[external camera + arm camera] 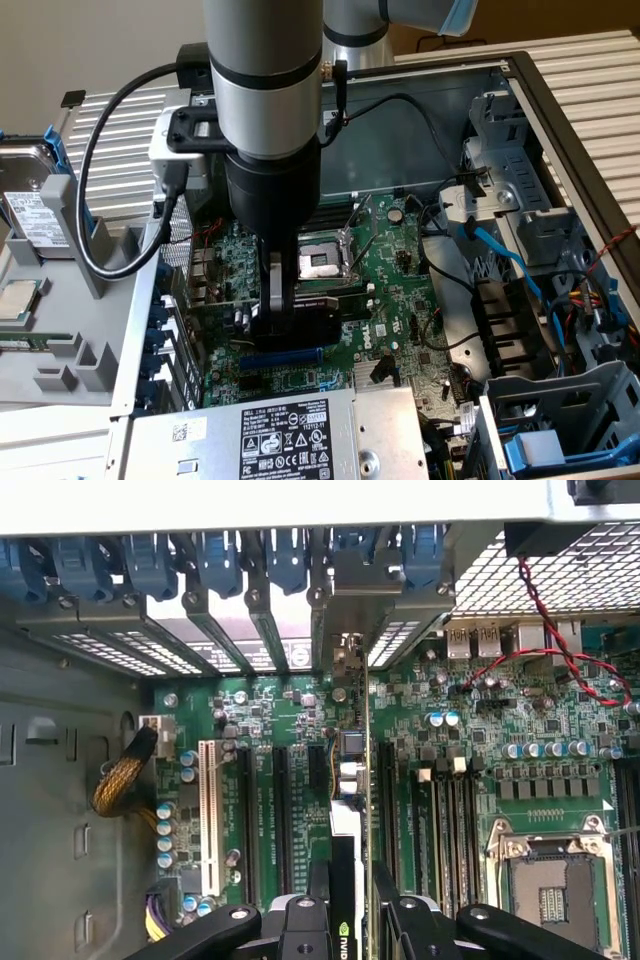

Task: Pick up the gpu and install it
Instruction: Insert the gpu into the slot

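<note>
- Exterior view: the arm reaches straight down into an open computer case (pixel 560 110), and the gripper (pixel 280 318) hangs low over the large green motherboard (pixel 400 290).
- Claw state: narrow, its jaws closed on the gpu (pixel 318 306), one finger pressed against each broad face of the card.
- Position of the gpu: held on edge just over the motherboard, between the CPU socket (pixel 322 262) and a blue expansion slot (pixel 280 357). Whether its lower edge touches a slot cannot be told.
- A silver power supply (pixel 290 440) with a black label lies beyond the blue slot, at the near edge of the case.
- A hard drive (pixel 30 210) stands outside the case at the exterior view's left; blue cables (pixel 505 255) run through the bays at the exterior view's right.
- Wrist view: the card appears edge-on, running away from the two black fingers (pixel 305 925) toward the rear opening of the case, where its metal end bracket (pixel 350 655) lies close under a row of blue retaining clips (pixel 215 560).
- Parallel black slots flank the card on both sides; a white slot (pixel 209 815) lies farther off, and twisted red and black wires (pixel 540 630) cross the rear ports.
</note>
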`<state>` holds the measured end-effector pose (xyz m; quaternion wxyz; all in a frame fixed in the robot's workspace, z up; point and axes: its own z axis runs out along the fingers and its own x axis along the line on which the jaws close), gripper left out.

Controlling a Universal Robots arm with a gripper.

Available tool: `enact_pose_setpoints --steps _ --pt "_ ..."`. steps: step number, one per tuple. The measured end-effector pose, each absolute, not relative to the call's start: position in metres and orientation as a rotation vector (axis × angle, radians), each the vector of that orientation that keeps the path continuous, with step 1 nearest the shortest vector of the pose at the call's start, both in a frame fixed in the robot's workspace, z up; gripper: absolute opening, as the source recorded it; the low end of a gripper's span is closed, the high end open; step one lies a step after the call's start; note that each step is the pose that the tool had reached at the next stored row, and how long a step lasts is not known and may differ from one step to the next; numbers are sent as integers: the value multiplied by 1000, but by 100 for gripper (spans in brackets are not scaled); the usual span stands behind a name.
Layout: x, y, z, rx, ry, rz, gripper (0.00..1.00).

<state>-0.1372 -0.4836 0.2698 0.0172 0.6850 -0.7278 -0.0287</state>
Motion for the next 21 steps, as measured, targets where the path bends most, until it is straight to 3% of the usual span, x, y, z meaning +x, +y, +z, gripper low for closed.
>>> enact_pose_setpoints --steps 21 --pt "-138 -484 266 2128 -2261 -90 27"
